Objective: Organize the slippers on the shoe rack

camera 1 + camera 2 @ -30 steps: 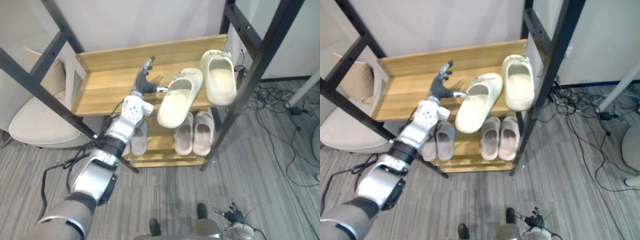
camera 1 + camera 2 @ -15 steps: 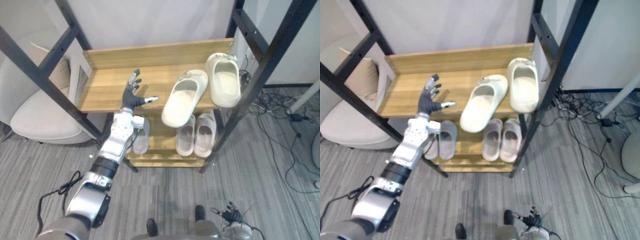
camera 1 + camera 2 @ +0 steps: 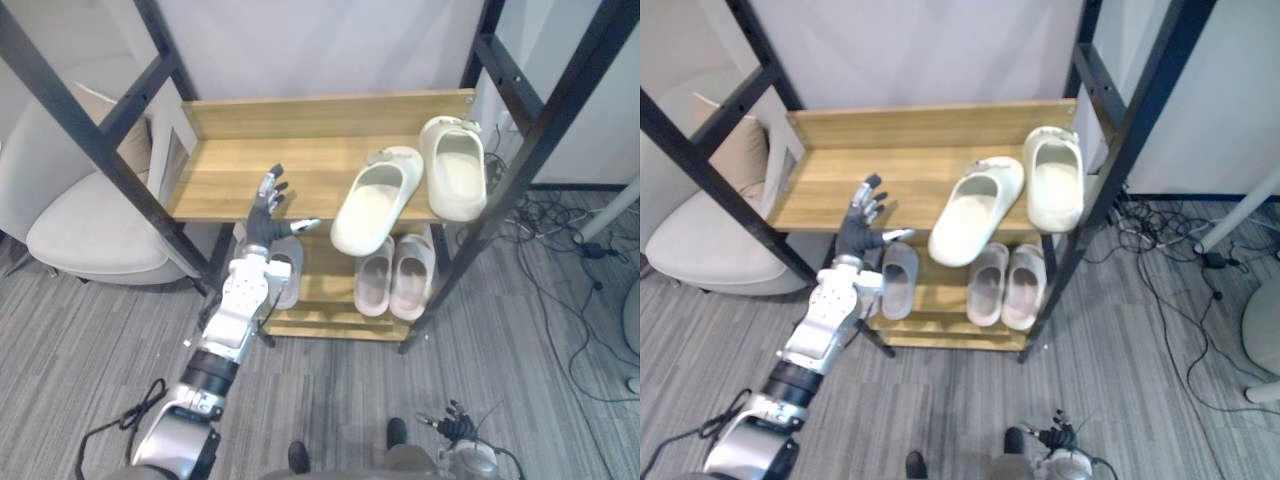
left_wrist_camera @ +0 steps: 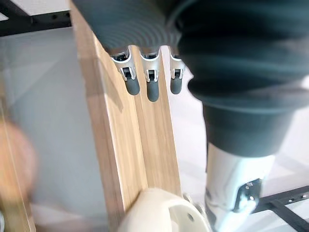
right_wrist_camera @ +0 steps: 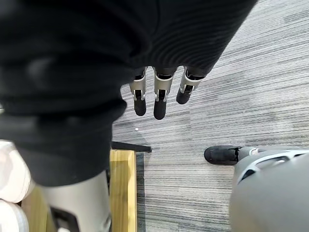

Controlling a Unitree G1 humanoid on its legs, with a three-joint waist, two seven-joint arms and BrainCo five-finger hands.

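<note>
Black rack post (image 3: 60,95) is seen left of the spread-open left hand (image 3: 263,218), and the angled cream slipper (image 3: 375,200) is found apart to its right.

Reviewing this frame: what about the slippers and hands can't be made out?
Grey slipper, lower shelf, eye views: partly behind the left hand and under the top shelf; a mate beside it cannot be confirmed.
Pink slippers, eye views: far ends hidden under the top shelf and the tilted cream slipper.
Right hand, eye views: too small at the bottom edge to read.
</note>
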